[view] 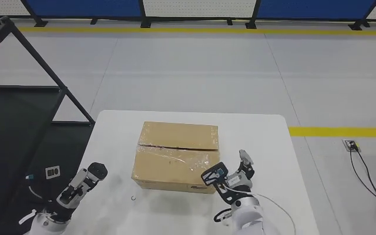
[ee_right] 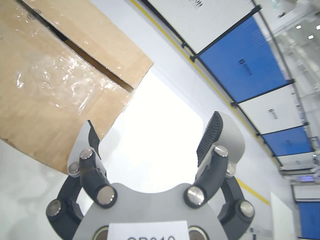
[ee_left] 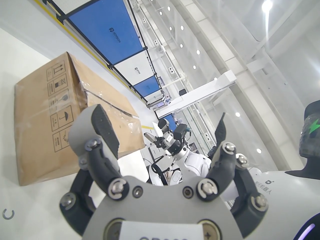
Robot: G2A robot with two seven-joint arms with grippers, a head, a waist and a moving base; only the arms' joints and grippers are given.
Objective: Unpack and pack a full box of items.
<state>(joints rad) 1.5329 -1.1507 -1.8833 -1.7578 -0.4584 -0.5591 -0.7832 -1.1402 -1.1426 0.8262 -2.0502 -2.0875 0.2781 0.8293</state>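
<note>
A brown cardboard box lies on the white table, its top flaps down under wrinkled clear tape with a dark slit along the seam. My right gripper stands open just off the box's near right corner. In the right wrist view that gripper has nothing between its fingers, and one fingertip is close to the box corner. My left gripper is open and empty at the table's near left edge, well apart from the box.
A small metal ring lies on the table in front of the box, also in the left wrist view. A black frame stands left of the table. Blue and white barrier panels line the far floor.
</note>
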